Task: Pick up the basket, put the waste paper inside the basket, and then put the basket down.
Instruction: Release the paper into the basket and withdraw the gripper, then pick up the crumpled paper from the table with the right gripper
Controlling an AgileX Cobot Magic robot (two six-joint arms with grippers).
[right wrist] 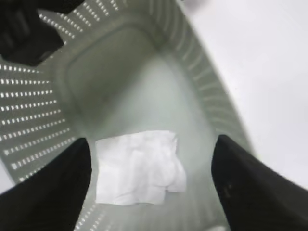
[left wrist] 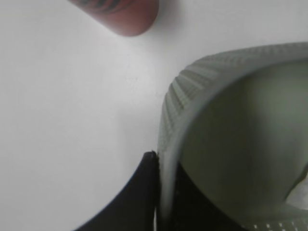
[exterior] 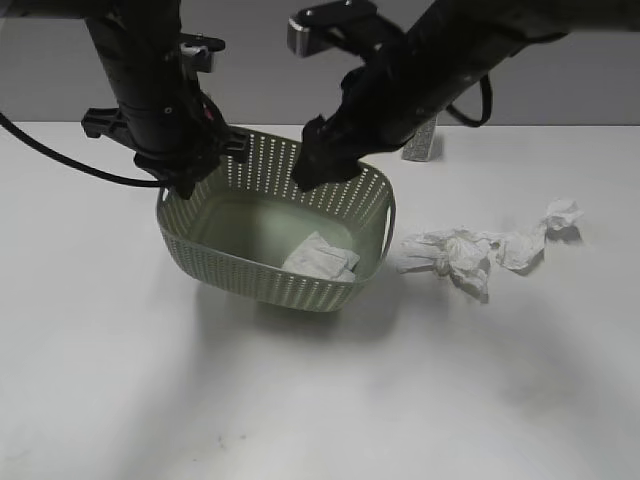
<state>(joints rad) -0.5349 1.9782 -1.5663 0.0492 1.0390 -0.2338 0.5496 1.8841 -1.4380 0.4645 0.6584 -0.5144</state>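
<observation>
Crumpling white paper wad inside perforated, round-cornered sage basket

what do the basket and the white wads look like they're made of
The basket looks like moulded plastic, matte sage green: thin walls pierced by regular rows of small slots. The waste paper on the table, and the piece inside the basket, looks like soft tissue: white, creased and crumpled.

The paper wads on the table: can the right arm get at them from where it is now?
Probably yes. The right gripper hangs open over the basket, holding nothing. The wads lie in the open on the table just right of the basket, with nothing on or over them. The left gripper holds the basket's far-left rim.
</observation>
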